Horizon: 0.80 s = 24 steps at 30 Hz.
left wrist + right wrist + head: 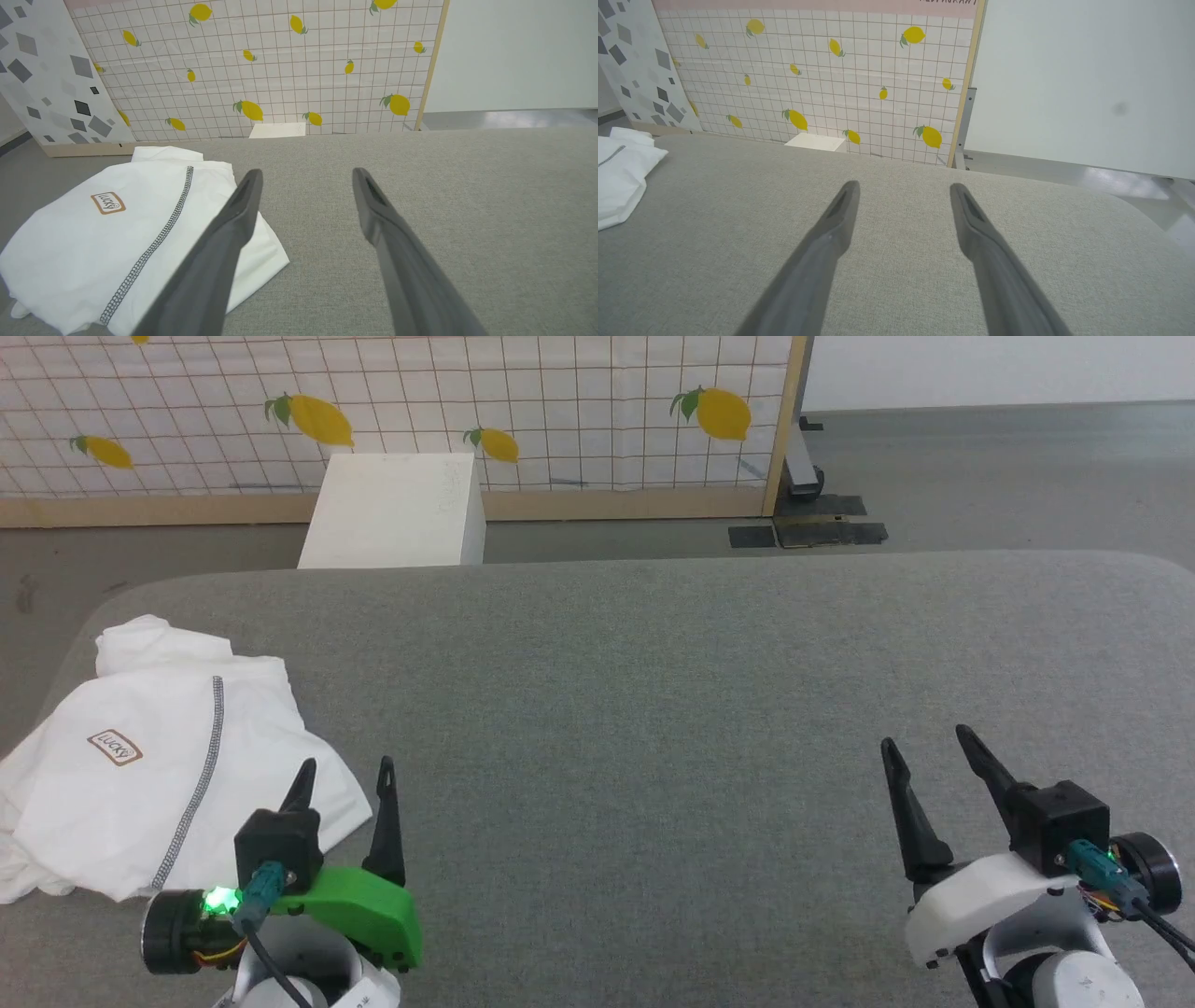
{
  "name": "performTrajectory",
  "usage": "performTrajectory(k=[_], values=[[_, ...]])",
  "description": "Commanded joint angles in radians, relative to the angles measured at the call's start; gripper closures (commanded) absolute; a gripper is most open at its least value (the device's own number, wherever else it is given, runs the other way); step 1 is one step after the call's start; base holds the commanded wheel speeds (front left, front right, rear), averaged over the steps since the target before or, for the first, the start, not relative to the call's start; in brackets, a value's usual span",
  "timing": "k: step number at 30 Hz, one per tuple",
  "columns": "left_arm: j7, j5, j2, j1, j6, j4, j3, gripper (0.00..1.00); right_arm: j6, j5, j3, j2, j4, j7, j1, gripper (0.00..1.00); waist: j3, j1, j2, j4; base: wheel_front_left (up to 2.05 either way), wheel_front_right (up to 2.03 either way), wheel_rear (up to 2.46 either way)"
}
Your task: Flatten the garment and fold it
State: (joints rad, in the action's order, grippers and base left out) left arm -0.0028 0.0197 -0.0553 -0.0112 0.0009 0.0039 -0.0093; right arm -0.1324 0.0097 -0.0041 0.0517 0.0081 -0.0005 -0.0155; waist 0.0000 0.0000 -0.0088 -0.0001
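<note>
The garment [140,765] is a white T-shirt with a dark zigzag seam and a brown-bordered "LUCKY" patch. It lies bunched and partly folded at the left end of the grey padded table [653,709]. My left gripper [345,773] hovers open just past the shirt's right edge, with nothing between its fingers. The left wrist view shows the garment [112,233] to the left of that open left gripper [306,173]. At the lower right, my right gripper [924,747] is open and empty, far from the cloth. Its wrist view catches the garment [619,182] at the left edge, beyond the right gripper [903,186].
A rigid white box [397,509] stands on the floor behind the table. A lemon-print grid panel [560,401] closes off the back. The table's rounded edge runs along the far side and drops off at the left beside the shirt.
</note>
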Motion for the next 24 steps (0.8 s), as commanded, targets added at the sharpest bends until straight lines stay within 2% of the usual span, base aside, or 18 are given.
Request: performTrajectory(k=[1,24], values=[[-0.009,0.005,0.000,0.001,0.003,0.005,-0.002,0.00,0.000,0.010,-0.003,0.000,0.006,-0.010,0.005,0.00,0.000,0.0000,0.0004,0.000,0.00,0.00,0.00],[-0.057,0.035,0.001,0.001,0.013,0.034,-0.021,0.00,0.000,0.053,-0.040,0.000,0.041,-0.058,0.017,0.00,-0.002,0.0000,0.0019,-0.002,0.00,0.00,0.00]])
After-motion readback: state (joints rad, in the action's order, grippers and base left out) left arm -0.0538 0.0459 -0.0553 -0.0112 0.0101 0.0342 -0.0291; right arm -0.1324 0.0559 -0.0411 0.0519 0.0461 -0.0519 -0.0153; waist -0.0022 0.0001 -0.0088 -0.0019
